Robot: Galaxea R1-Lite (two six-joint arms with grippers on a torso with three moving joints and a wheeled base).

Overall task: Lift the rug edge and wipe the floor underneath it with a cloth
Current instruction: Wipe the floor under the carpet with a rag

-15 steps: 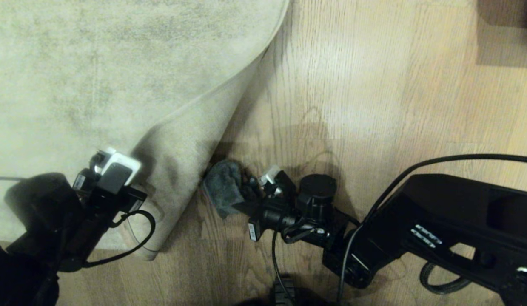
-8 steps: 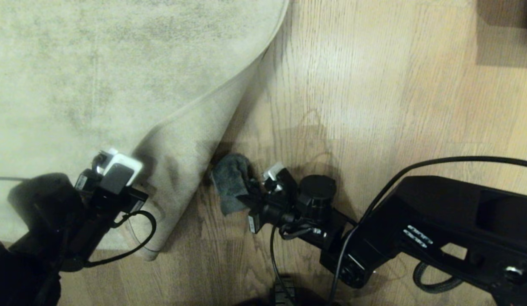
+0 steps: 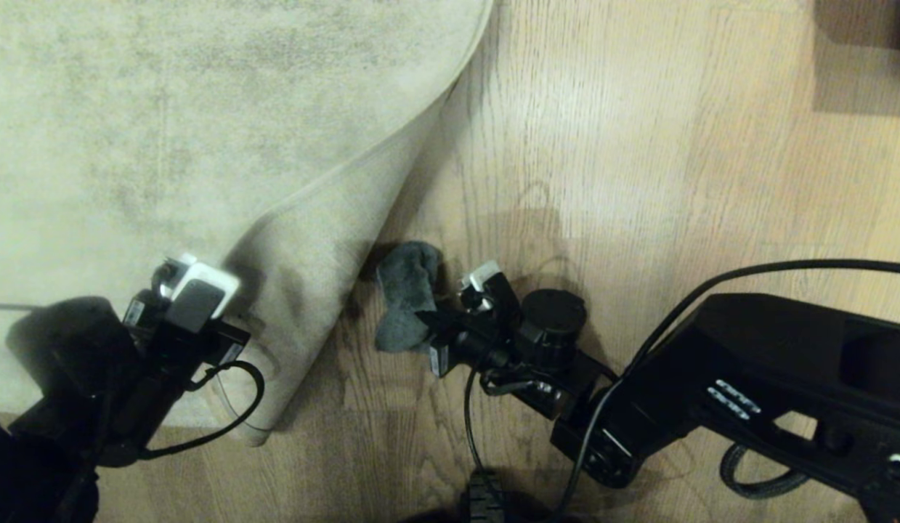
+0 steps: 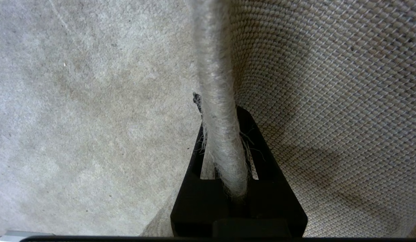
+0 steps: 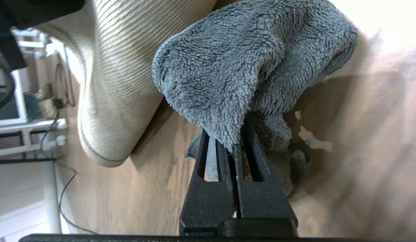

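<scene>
If the left tool [image 4: 224, 151] loses its pinch on the thin rug edge [image 4: 216, 84], the folded flap at the lower left of the head view can fall back on the cloth [image 3: 407, 294] and cover the floor [image 3: 638, 181]. Both tools are clenched: the left one grasps the rug border, and the right tool [image 5: 233, 148] at the lower centre grasps the cloth, which lies on the planks just beside the flap.

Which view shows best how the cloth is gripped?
The right wrist view: the right end effector pinches a fold of the cloth. The head view shows it small beside the rug edge; the left wrist view shows none.
</scene>
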